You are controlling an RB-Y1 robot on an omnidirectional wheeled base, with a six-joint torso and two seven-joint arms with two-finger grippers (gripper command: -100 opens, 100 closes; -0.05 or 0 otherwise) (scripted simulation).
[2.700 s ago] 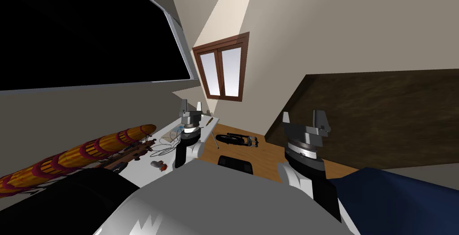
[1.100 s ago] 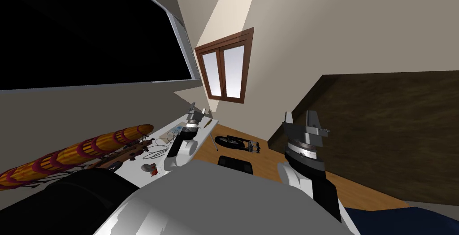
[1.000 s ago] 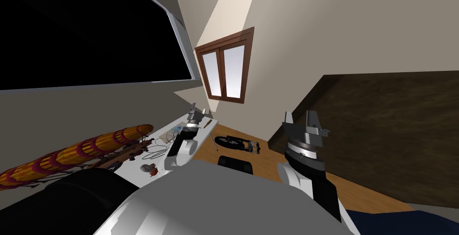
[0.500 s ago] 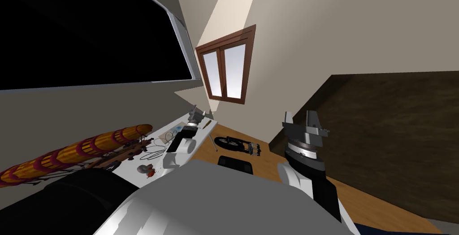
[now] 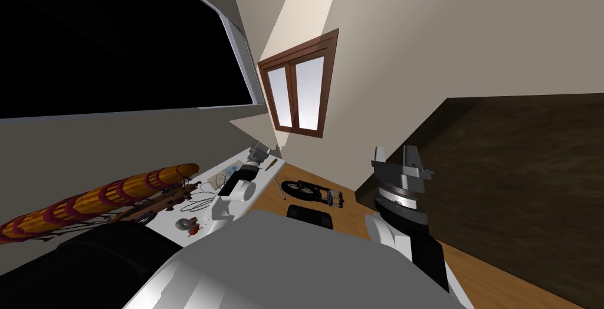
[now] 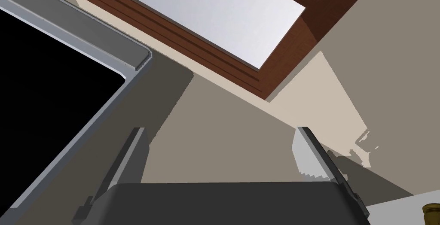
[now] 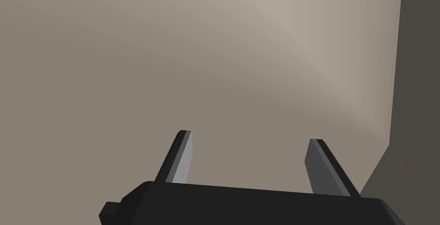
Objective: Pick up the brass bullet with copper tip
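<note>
Left end effector (image 6: 223, 153) is out over the far end of the white table (image 6: 399, 211), blades spread wide with nothing between them: open and empty. That makes sense, because the bullet (image 6: 432, 214) isn't inside the gap yet. It lies on the table just outside one blade, a brass-coloured end peeking past the dark body, and I can't make out the tip. The blades point at the wall rather than down at the table top, so I read this as an approach pose. The end effector would need to tip down and shift sideways to straddle the bullet before closing. A small round thing like that could roll if a blade nudges it. Back along the arm from the end effector, a long orange-and-red striped model (image 5: 100, 199) lies on the table, well apart from the target. Right end effector (image 5: 396, 157) is raised off to the side with its blades apart and holding nothing, parked clear of the work, I'd say.
</note>
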